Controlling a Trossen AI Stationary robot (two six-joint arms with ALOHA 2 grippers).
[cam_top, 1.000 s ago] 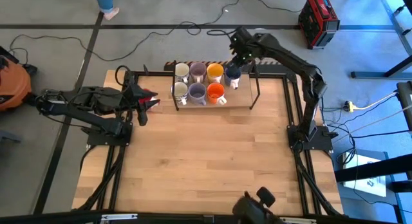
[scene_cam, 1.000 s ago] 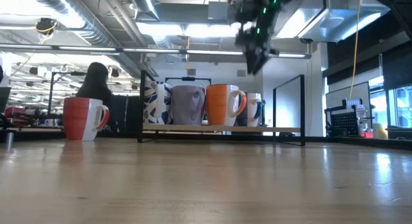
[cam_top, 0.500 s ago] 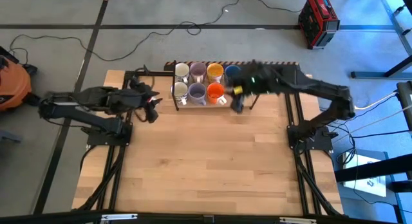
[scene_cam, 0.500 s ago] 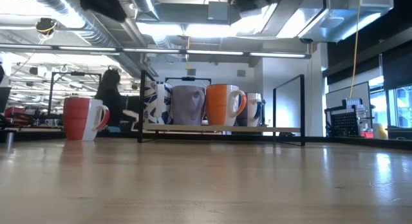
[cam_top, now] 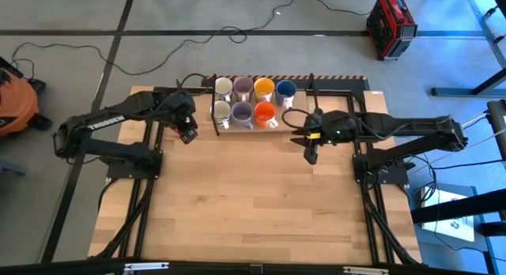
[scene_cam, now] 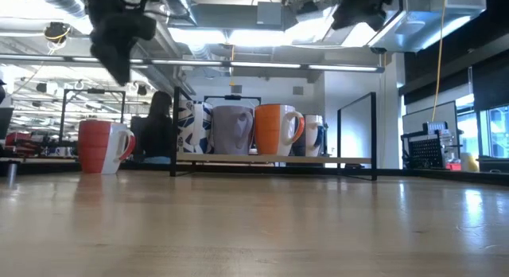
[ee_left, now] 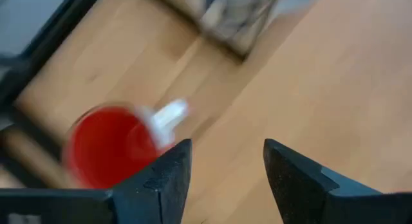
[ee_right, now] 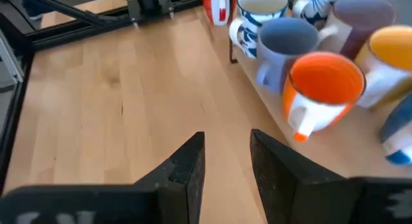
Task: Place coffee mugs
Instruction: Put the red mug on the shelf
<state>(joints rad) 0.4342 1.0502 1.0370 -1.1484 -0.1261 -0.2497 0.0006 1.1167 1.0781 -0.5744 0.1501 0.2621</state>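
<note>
Where mugs (cam_top: 253,101) stand — left pincer (cam_top: 186,133) above.

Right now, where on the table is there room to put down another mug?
The wide bare wood nearer the front of the table, between both arm bases, is free. It is crowded at the back: the rack holds seven mugs, and the red mug stands just left of it.

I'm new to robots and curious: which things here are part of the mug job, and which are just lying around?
Part of the job:
- seven mugs on the rack
- red mug on the table beside it
- left gripper and right gripper, both open and empty

Just lying about:
- red case
- orange machine
- floor cables
</note>
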